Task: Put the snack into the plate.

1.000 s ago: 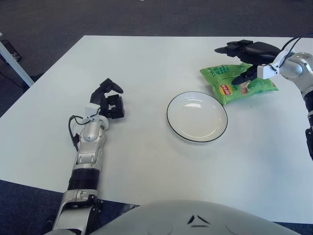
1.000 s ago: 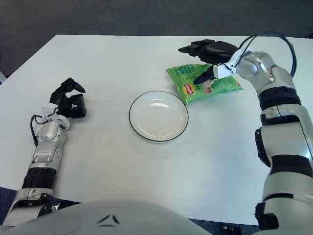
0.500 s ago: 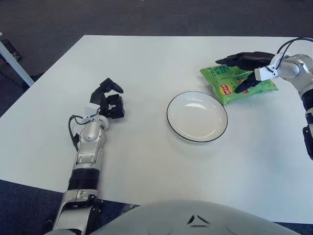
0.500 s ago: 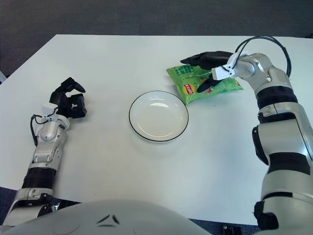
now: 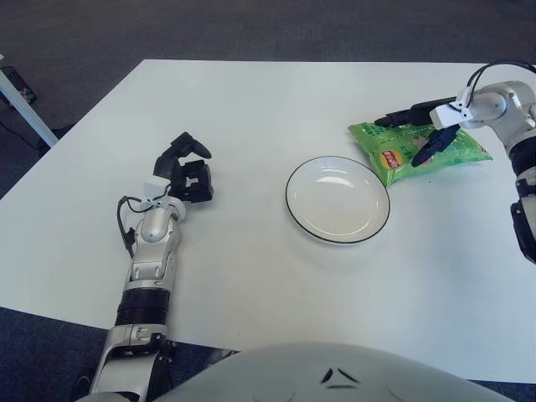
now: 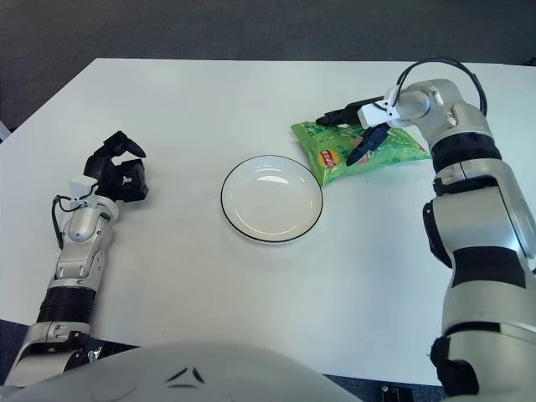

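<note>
Right hand (image 6: 362,134) pinches the green snack bag (image 6: 358,152) beside the plate (image 6: 271,199); left hand (image 6: 120,173) curled, idle.

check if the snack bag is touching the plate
Touching. The right eye view shows a corner of the snack bag against the plate rim.

a green foil snack bag (image 5: 417,149) with a small red-and-yellow logo lies flat on the table, just beside the far right rim of a round white plate with a thin dark edge (image 5: 337,199); the plate sits upright, holding nothing.
</note>
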You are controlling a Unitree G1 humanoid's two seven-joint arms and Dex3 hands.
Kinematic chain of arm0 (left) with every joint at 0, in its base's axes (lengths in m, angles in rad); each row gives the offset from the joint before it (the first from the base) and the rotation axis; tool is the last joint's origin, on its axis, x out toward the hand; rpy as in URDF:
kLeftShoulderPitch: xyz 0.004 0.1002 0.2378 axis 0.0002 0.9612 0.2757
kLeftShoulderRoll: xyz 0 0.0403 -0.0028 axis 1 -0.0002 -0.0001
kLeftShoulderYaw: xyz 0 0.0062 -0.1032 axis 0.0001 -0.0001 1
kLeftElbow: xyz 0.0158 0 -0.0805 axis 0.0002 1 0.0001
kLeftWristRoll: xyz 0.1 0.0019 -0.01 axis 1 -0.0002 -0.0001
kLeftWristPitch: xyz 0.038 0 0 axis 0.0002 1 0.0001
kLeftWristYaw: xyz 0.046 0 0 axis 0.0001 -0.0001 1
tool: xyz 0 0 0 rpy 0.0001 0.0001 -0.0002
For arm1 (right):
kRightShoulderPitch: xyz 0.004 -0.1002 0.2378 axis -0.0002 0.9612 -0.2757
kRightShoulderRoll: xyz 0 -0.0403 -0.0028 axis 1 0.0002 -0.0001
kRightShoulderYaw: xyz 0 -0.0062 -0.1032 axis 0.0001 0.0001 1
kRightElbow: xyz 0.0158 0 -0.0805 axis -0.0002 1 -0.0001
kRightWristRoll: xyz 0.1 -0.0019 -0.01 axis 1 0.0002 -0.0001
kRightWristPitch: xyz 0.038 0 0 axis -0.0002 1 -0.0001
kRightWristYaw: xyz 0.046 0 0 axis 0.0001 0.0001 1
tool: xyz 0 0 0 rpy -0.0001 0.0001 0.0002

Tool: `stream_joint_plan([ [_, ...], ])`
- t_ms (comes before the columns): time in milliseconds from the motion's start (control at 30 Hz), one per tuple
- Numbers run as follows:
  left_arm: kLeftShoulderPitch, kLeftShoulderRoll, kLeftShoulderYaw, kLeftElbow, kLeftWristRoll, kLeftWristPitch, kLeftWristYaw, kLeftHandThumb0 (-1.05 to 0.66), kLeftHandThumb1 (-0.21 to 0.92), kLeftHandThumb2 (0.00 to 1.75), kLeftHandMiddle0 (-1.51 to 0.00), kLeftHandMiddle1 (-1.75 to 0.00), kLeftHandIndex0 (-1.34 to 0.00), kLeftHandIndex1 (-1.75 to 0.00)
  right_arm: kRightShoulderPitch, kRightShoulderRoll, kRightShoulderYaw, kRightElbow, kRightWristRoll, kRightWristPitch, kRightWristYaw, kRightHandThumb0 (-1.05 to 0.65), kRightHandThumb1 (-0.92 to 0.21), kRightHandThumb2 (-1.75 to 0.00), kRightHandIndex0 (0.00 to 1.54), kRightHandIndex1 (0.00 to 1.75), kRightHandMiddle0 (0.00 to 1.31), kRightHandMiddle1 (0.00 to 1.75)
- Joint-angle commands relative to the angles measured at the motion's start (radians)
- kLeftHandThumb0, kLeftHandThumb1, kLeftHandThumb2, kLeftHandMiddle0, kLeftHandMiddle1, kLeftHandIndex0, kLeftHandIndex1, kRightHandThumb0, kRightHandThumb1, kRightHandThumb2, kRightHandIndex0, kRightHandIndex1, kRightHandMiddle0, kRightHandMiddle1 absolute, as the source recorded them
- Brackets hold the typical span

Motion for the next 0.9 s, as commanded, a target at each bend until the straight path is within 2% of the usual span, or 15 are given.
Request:
stream_joint_plan([
  [0,0.138,-0.058,-0.006,0.118,-0.013,-0.024,-0.018,-0.48,0.30,1.33,-1.31,-1.75,-0.62,-1.75,-0.030,0.012,0.018,-0.004,0.002,0.027,0.059,-0.90,-0.86,-0.14,0.00,0.00,0.00,0.00],
  [133,0.138,-0.060,-0.003,0.125,-0.017,-0.036,-0.026,-0.48,0.32,1.31,-1.31,-1.75,-0.61,-1.75,-0.032,0.019,0.019,-0.006,0.014,0.043,0.108,-0.89,-0.86,-0.14,0.00,0.00,0.00,0.00],
  [333,0.139,-0.071,0.004,0.127,-0.020,-0.061,-0.026,-0.47,0.33,1.30,-1.30,-1.75,-0.60,-1.75,-0.024,0.028,0.030,0.020,0.000,0.049,0.118,-0.88,-0.87,-0.15,0.00,0.00,0.00,0.00],
  [533,0.143,-0.079,0.004,0.122,-0.012,-0.073,-0.015,-0.48,0.32,1.31,-1.30,-1.75,-0.61,-1.75,-0.001,0.028,0.059,0.073,-0.031,0.024,0.064,-0.91,-0.91,-0.18,0.00,0.00,0.00,0.00],
  [733,0.149,-0.083,0.003,0.114,-0.011,-0.079,-0.012,-0.48,0.31,1.33,-1.31,-1.75,-0.62,-1.75,-0.006,0.030,0.078,0.111,-0.042,0.019,0.033,-0.95,-0.92,-0.27,0.00,0.00,0.00,0.00],
  [867,0.152,-0.085,0.002,0.107,-0.015,-0.083,-0.015,-0.49,0.30,1.33,-1.31,-1.75,-0.63,-1.75,0.007,0.023,0.101,0.124,-0.073,-0.018,-0.079,-0.96,-0.92,-0.35,0.00,0.00,0.00,0.00],
])
